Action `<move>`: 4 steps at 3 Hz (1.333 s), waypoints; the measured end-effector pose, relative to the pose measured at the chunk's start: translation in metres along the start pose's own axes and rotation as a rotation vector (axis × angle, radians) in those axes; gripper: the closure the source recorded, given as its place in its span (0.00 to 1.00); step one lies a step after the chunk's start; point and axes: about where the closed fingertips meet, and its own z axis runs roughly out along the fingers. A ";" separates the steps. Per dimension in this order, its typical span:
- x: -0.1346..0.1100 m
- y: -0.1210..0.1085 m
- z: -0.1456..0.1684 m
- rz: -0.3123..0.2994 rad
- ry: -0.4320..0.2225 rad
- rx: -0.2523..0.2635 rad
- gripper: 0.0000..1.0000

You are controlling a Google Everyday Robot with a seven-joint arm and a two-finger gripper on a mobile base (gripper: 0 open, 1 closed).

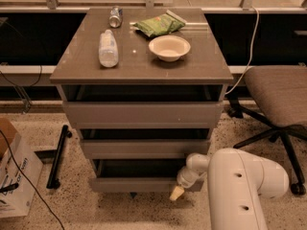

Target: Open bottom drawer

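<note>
You're facing a stiff, likely slick, handleless drawer (pixel 134 184), best hooked over its top lip; whether your hand (pixel 177 192), bottom centre-right, is apart or together, I can't tell.

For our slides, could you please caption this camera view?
Gripper at the right end of the partly open bottom drawer; bottle, bowl, can, bag on top.

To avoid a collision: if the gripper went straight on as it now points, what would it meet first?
Probably the speckled floor: the gripper, at the right end of the bottom drawer front, points down-left. Depth is unclear.
</note>
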 end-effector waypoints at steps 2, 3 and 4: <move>0.018 0.043 0.000 -0.049 0.035 -0.138 0.70; 0.027 0.070 0.006 -0.004 0.033 -0.209 0.69; 0.026 0.070 0.003 -0.004 0.033 -0.210 0.46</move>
